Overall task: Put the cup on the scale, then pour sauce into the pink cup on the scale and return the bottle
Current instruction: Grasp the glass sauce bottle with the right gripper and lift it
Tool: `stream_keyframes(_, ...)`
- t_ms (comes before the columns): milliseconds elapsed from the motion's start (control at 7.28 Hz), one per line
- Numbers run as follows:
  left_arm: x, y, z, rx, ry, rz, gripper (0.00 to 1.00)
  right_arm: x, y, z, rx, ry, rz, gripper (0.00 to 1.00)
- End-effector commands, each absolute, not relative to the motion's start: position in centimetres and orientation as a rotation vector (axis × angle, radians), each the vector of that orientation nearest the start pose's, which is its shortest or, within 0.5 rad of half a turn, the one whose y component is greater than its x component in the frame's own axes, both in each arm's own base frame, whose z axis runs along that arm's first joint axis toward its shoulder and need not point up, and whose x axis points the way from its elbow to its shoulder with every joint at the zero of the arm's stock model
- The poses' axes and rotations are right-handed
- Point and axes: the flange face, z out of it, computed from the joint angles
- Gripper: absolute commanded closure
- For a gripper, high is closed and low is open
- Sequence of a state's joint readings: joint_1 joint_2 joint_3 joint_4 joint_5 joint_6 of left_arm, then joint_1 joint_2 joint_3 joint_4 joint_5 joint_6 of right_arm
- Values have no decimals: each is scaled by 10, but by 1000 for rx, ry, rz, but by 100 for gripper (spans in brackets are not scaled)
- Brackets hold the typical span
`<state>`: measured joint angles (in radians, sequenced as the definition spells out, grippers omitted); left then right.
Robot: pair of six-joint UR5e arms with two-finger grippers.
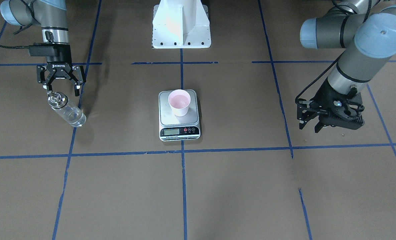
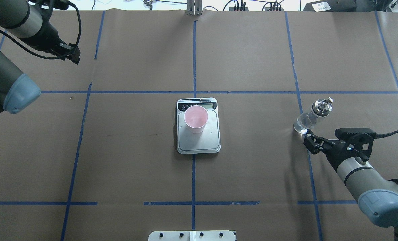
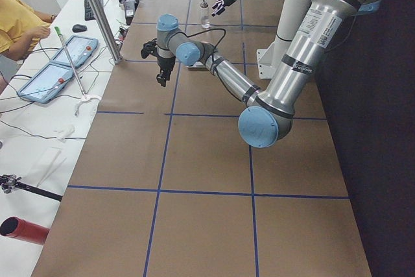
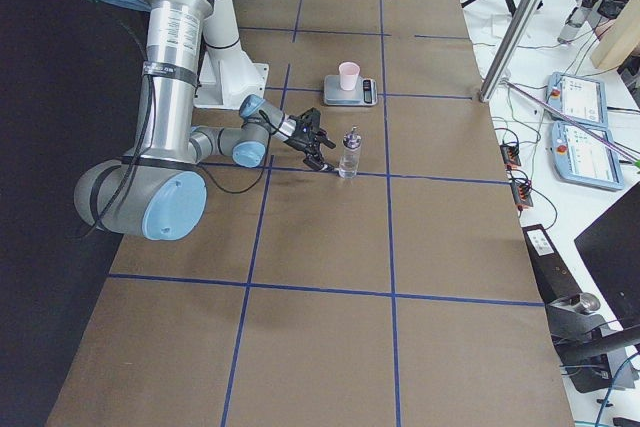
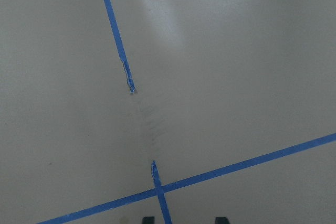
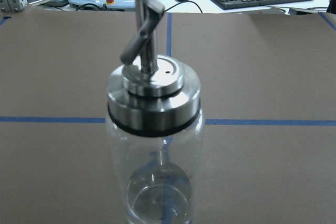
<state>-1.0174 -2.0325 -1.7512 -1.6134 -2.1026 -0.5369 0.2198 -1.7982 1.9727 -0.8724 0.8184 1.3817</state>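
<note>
The pink cup (image 1: 179, 102) is sitting on the kitchen scale (image 1: 179, 115) at the table's centre. The glass bottle (image 1: 67, 110) is standing upright just beside the right gripper (image 1: 63, 90), whose jaws are spread open around nothing. The left gripper (image 1: 308, 128) is hovering well apart, its jaws also open.

You'll see 2 silver-grey arms (image 1: 351, 63) with pale blue joint caps, black cables; the black right pincer (image 1: 63, 89) reads ROBOTIQ.

Overhead & front cams oppose, sharing scale (image 1: 179, 121); side cams at table (image 1: 251, 186) ends; wrist cams close-up.
</note>
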Motion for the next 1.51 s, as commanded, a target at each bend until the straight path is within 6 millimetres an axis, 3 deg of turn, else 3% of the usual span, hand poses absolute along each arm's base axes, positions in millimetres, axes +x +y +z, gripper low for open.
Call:
stream_keyframes(0, 262, -584, 311, 309, 783, 196, 50, -369, -283, 476, 928, -661, 371, 3)
stream_keyframes(275, 259, -585, 310, 311, 784, 191, 49, -372, -282, 481, 936, -665, 374, 3)
stream_keyframes(412, 258, -585, 310, 312, 783, 190, 49, -375, -283, 492, 939, -687, 384, 3)
stream_keyframes(687, 255, -585, 310, 314, 784, 186, 47, -394, -287, 488, 951, -723, 395, 3)
stream_keyframes(1374, 256, -585, 311, 299, 776, 183, 46, -393, -294, 500, 966, -676, 365, 0)
